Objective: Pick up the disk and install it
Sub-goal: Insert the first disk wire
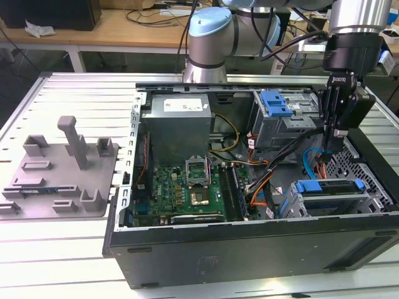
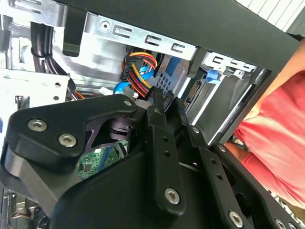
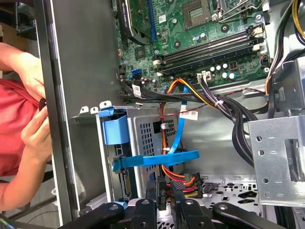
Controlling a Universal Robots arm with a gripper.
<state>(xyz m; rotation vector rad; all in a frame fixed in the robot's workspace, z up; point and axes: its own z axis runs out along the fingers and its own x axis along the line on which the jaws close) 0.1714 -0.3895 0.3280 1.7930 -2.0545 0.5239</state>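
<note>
Hanging inside the open computer case [image 1: 249,246] at the exterior view's right, the claw [image 1: 332,146] is just above the drive cage [image 1: 330,205]; it is most likely clenched on something. A blue data cable [image 1: 307,163] and a bundle of orange, red and yellow wires [image 3: 176,174] cross right under it, and thick black cables [image 3: 228,114] run beside them towards the motherboard [image 1: 187,184]. A grey metal box [image 1: 181,128] and a blue latch plate [image 1: 276,103] stand farther back. Outside the case a grey fixture [image 1: 62,171] rests on the slatted worktop [image 1: 56,249], and a person's hand [image 3: 35,129] is close against the case wall. The disk [image 1: 324,187] stands upright in the cage, broad side along the near wall, with blue frame parts at both ends.
</note>
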